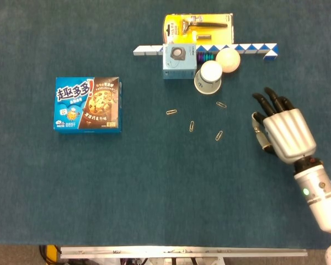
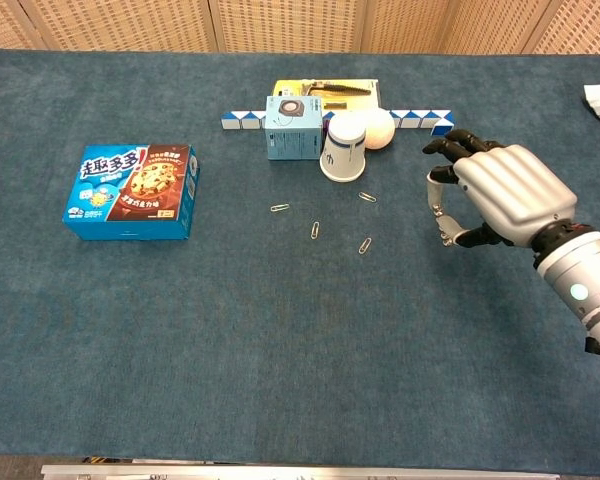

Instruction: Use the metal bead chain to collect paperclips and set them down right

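Nearest, right of the paper cup (image 1: 208, 77): right hand (image 1: 281, 130), fingers apart, lightly curled, holding nothing, seemingly readied to grasp. Just in front of the cup: paperclips (image 1: 192, 126), scattered, uncollected. Behind the cup: purple bundle (image 1: 204, 55), possibly the bead chain; cannot tell.

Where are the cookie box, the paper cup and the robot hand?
cookie box (image 1: 88, 103), head view, middle of its top face
paper cup (image 1: 208, 77), head view, on its side wall
right hand (image 2: 505, 195), chest view, back of the hand
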Motion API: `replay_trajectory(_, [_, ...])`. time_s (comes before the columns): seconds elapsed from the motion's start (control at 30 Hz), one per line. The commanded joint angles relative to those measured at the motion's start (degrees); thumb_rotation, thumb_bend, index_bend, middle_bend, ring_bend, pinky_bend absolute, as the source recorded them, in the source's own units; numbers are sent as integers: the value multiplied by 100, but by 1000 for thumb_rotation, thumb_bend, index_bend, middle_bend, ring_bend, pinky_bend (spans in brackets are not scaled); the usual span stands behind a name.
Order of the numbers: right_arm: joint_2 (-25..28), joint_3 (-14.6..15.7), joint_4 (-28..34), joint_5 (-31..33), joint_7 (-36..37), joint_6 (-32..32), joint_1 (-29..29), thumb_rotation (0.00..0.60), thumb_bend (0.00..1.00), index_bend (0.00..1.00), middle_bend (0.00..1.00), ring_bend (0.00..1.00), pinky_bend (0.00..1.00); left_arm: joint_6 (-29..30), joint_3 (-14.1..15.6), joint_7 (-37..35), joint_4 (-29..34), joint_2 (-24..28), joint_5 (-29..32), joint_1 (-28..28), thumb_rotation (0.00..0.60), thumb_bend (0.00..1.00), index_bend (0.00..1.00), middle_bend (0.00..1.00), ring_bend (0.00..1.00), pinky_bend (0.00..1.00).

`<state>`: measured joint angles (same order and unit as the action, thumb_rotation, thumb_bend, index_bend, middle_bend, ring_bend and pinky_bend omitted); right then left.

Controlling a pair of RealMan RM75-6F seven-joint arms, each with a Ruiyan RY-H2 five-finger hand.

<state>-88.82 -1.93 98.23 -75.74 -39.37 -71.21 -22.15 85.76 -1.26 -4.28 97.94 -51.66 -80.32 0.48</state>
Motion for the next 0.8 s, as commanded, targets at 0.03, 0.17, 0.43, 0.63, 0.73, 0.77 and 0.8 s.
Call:
replay_trajectory(0.03, [20,-73,30,40,-38,82,-77,600,366,554,154,61,220,34,-9,25,6,3,33,26,600,246,435,294,168,305])
replay_trajectory(0.17, [-6,-184,4,141,-86,256,-220,600,366,554,154,61,220,96,-4,19,7,20,102,106,600,246,435,294,168,307])
replay_trajectory(0.43, [-262,-375,-291,424,-199,708,-586,600,366,554,154,60,219,274,6,-145,-85,34,203,306,600,246,435,294,168,311])
replay_trajectory(0.63, [-492,-485,-563,609,-221,1008,-869,600,366,554,154,60,219,337,14,-139,-132,12,214,389,600,246,435,294,168,311])
replay_trajectory(0.73, [-593,-528,-689,700,-205,1125,-989,600,366,554,154,61,220,340,19,-153,-155,2,228,420,600,246,435,294,169,311])
replay_trajectory(0.77, [-621,-539,-724,723,-209,1153,-1024,600,366,554,154,61,220,338,22,-160,-163,-1,232,429,600,246,435,294,169,312])
replay_trajectory(0.8, [-655,-551,-760,749,-210,1188,-1068,600,366,554,154,61,220,339,19,-170,-173,-4,238,438,600,246,435,294,169,312])
